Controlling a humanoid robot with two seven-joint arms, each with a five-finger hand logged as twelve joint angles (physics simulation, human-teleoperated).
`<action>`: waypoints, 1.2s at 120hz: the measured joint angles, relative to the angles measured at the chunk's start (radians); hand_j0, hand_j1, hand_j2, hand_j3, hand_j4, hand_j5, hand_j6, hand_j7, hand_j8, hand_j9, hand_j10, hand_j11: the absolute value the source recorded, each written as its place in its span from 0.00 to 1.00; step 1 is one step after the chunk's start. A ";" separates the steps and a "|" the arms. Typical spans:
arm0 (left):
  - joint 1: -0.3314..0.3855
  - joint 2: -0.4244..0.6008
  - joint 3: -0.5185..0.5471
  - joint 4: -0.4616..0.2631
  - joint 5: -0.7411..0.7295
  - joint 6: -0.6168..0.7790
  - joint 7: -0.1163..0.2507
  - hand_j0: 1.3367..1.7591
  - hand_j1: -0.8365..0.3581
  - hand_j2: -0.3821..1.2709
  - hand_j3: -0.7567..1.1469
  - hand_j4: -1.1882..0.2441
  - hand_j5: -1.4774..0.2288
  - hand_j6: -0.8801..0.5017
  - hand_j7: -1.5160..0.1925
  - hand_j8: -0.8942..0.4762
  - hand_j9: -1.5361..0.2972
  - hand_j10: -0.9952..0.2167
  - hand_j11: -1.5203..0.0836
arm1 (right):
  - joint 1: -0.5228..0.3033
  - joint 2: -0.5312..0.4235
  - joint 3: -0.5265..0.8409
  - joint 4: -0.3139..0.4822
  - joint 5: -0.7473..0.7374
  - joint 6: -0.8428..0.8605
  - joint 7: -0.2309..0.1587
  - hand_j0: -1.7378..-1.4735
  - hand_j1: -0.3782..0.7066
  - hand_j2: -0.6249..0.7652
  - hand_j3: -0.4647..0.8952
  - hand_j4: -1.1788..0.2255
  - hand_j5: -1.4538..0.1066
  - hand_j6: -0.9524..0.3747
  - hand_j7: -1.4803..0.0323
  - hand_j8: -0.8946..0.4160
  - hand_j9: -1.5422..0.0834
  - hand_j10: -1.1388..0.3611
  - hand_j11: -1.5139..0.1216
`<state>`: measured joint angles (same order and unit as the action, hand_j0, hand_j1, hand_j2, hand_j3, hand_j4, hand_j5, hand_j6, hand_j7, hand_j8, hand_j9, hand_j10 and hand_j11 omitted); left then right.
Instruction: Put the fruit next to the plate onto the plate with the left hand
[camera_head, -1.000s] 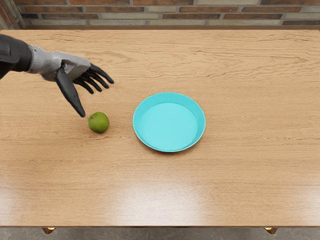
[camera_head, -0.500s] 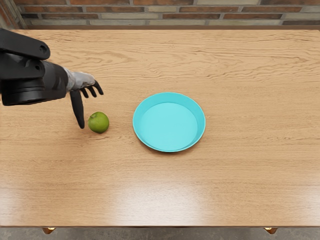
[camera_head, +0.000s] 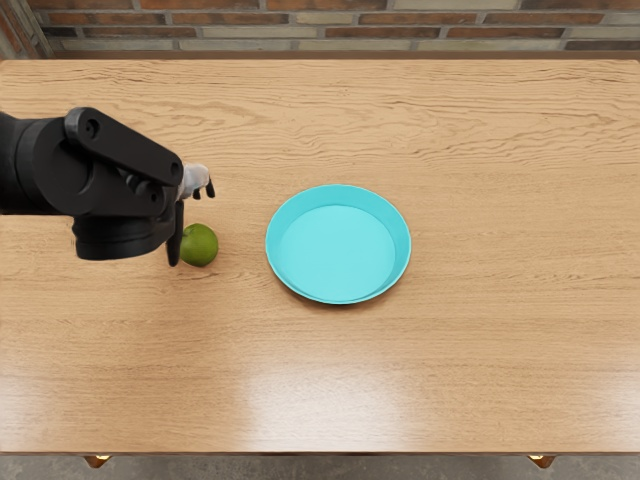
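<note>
Fingers (camera_head: 174, 243) on my left hand (camera_head: 194, 180) hang loosely apart and hold nothing. My own wrist hides most of them: one dark finger points down and a few tips peek out above it. Under everything lies the wide light-brown wooden bench (camera_head: 450, 130). My bulky black left forearm (camera_head: 90, 190) crosses it from 9 o'clock. Near the middle sits the round turquoise plate (camera_head: 272, 240). The small round green fruit (camera_head: 201, 246) rests on the bench at the plate's 9 o'clock, near it but apart, with my downward finger just beside the fruit's 9 o'clock side.
</note>
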<state>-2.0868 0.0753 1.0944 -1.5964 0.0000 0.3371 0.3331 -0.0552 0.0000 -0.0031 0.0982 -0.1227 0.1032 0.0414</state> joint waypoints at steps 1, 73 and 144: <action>0.000 -0.005 0.001 0.000 -0.001 0.000 0.000 0.76 0.74 0.26 0.40 0.66 0.68 0.46 0.70 0.47 0.66 0.62 0.75 | 0.000 0.000 0.000 0.000 0.000 0.000 0.000 0.30 0.07 0.44 0.34 0.81 0.90 0.69 0.95 0.65 0.92 0.73 0.90; 0.141 -0.075 -0.001 0.170 -0.058 0.009 -0.001 0.76 0.74 0.26 0.40 0.66 0.68 0.46 0.70 0.47 0.66 0.62 0.75 | 0.000 0.000 0.000 0.000 0.000 0.000 0.000 0.30 0.07 0.44 0.34 0.81 0.90 0.69 0.95 0.65 0.92 0.73 0.90; 0.243 -0.075 -0.030 0.267 -0.062 0.007 -0.002 0.76 0.74 0.26 0.40 0.66 0.68 0.46 0.70 0.47 0.66 0.62 0.75 | 0.000 0.000 0.000 0.000 0.000 0.000 0.000 0.30 0.07 0.44 0.34 0.81 0.90 0.69 0.95 0.65 0.92 0.73 0.90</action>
<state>-1.8436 0.0000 1.0645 -1.3296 -0.0622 0.3440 0.3310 -0.0555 0.0000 -0.0032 0.0982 -0.1227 0.1032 0.0414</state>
